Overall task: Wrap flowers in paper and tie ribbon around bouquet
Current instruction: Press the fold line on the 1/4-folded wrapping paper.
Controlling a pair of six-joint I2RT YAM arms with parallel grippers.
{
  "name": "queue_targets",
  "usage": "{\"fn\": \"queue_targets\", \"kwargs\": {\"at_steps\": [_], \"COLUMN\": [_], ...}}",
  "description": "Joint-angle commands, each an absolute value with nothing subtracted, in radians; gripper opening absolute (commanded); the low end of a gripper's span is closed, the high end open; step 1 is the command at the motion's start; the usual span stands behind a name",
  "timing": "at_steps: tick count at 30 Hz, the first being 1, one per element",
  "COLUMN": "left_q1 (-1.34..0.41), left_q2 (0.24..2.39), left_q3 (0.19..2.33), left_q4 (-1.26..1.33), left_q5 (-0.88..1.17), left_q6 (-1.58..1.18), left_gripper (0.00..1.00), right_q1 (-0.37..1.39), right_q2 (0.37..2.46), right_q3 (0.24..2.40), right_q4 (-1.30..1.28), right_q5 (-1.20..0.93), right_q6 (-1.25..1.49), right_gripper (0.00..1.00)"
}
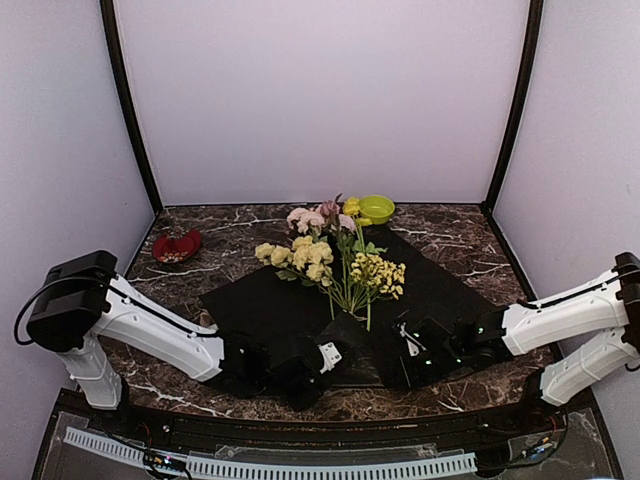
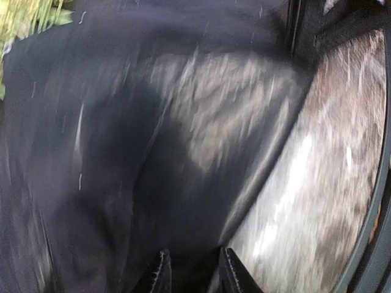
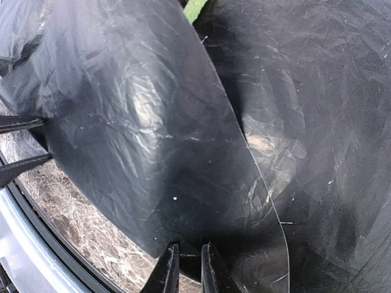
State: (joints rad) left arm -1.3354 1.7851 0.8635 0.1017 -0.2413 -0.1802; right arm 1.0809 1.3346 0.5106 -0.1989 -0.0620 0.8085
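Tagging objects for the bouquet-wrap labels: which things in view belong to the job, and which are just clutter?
Job:
bunch of pink and yellow flowers on green stems
large black crinkly wrapping paper sheet

Lying about:
small lime-green bowl
red dish at the left
small yellow object beside that bowl

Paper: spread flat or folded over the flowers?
Paper mostly spread under the flowers; blooms uncovered. Only the near corner is raised: right wrist view shows a flap curling up, pinched by the right tool.
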Motion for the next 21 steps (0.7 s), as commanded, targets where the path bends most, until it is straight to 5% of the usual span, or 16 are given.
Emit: {"fn": "queue_targets", "kwargs": {"at_steps": [1,12,21], "left_q1": [-1.332,-1.319,-1.348], "left_q2": [1.650,1.363,1.549], "left_q3": [0.721,0.603,0.889], "left_q4": [-0.003,-0.124,-0.018], "left_q5": [-0.211,-0.230,-0.130], "left_q6": [-0.329,-0.438,-0.196], "left_gripper": [0.28,0.29,0.28], "right_q1": [1.083,1.084,1.086], "right_q2": [1.340,1.349,1.338], "right_q3": [0.472,0.487,0.502], "right_q4": [-0.293,-0.314,-0.317], "right_q5": [-0.013,-0.015,-0.008], "right_q6": [0.815,0.798,0.808], "right_gripper": [0.15,0.15,0.15]}}
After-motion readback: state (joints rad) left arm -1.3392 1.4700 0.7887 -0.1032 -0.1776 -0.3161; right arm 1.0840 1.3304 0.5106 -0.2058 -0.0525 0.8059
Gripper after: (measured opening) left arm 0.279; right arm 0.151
